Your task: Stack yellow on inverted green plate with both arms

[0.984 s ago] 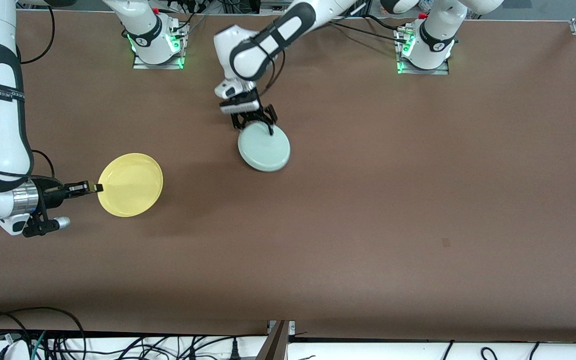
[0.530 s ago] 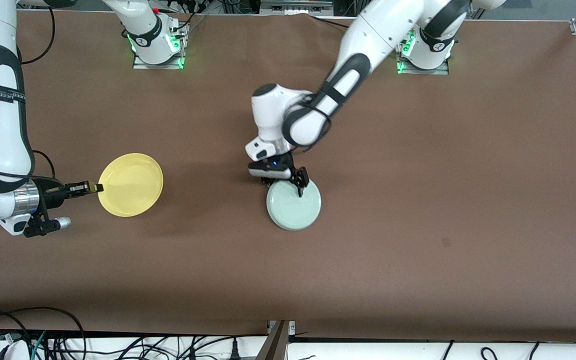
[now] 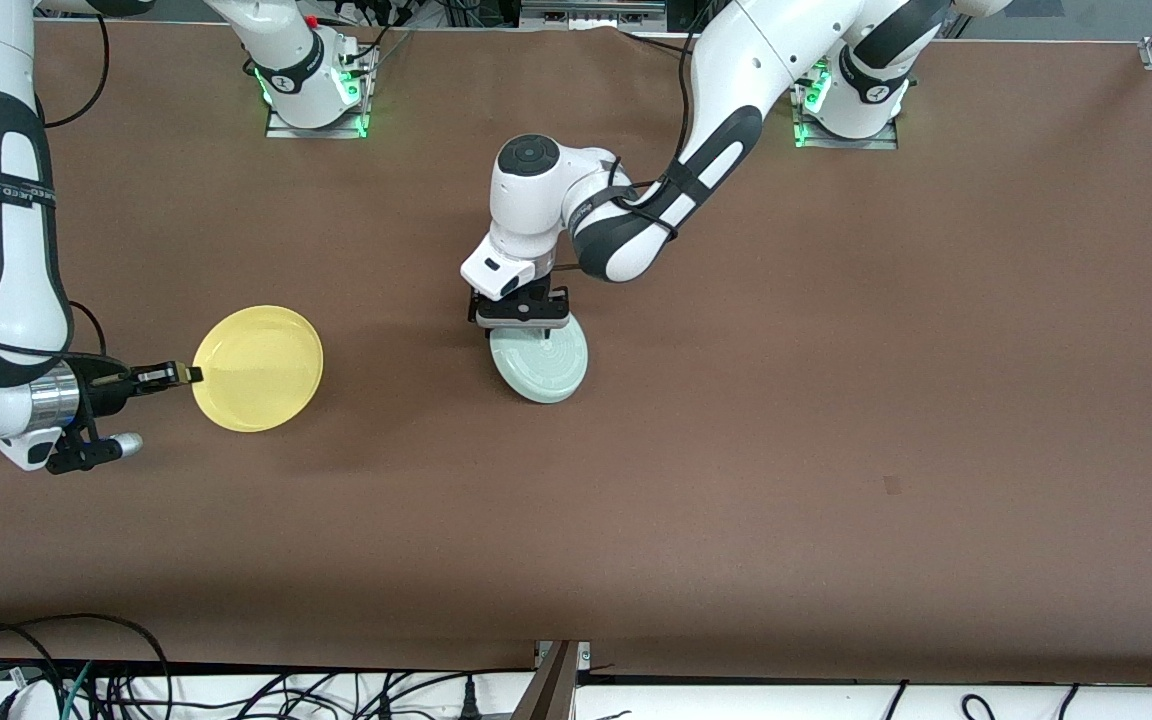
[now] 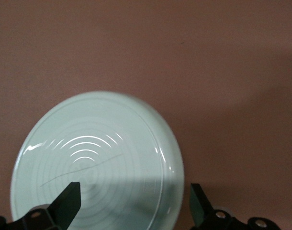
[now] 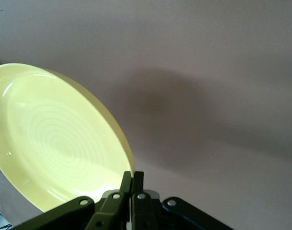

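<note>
The yellow plate (image 3: 258, 368) (image 5: 55, 143) hangs tilted, hollow side up, well above the table at the right arm's end. My right gripper (image 3: 194, 375) (image 5: 132, 175) is shut on its rim. The green plate (image 3: 546, 365) (image 4: 98, 158) lies upside down near the table's middle, its ringed underside showing. My left gripper (image 3: 521, 325) (image 4: 134, 187) is open directly over the plate's edge nearest the arm bases. One finger (image 4: 69, 201) is above the underside, the other finger (image 4: 198, 206) just outside the rim. I cannot tell whether they touch the plate.
The two arm bases (image 3: 314, 90) (image 3: 851, 100) stand along the table edge farthest from the front camera. Cables (image 3: 86, 680) lie off the table's near edge. Bare brown table (image 3: 836, 450) stretches toward the left arm's end.
The left gripper and the green plate under it moved together toward the front camera, then back a little toward the right arm's end. The right gripper and yellow plate barely moved.
</note>
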